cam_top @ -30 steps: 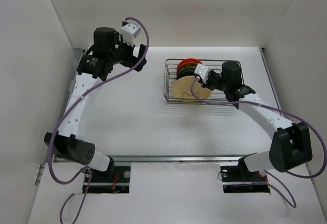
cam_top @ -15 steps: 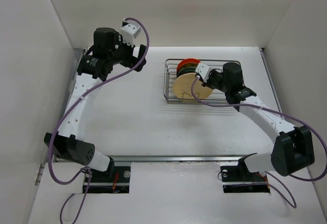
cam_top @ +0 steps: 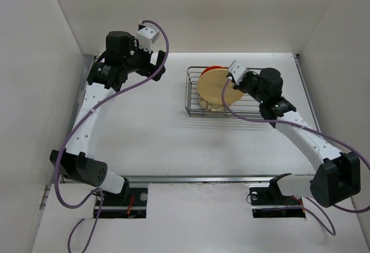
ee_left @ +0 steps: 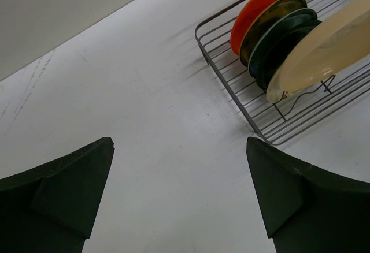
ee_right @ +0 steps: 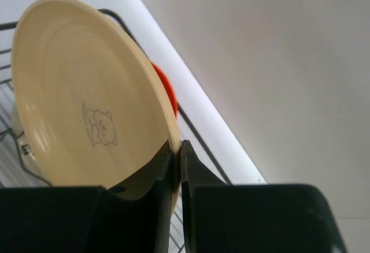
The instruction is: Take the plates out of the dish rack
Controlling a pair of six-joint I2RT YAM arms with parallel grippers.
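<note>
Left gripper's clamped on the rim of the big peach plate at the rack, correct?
No, the right gripper is clamped on the rim of the peach plate at the dish rack; the right wrist view shows it. The left gripper is open.

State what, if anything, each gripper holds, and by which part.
The right gripper holds the peach plate by its rim, jaws pinched on the edge. The left gripper holds nothing.
</note>
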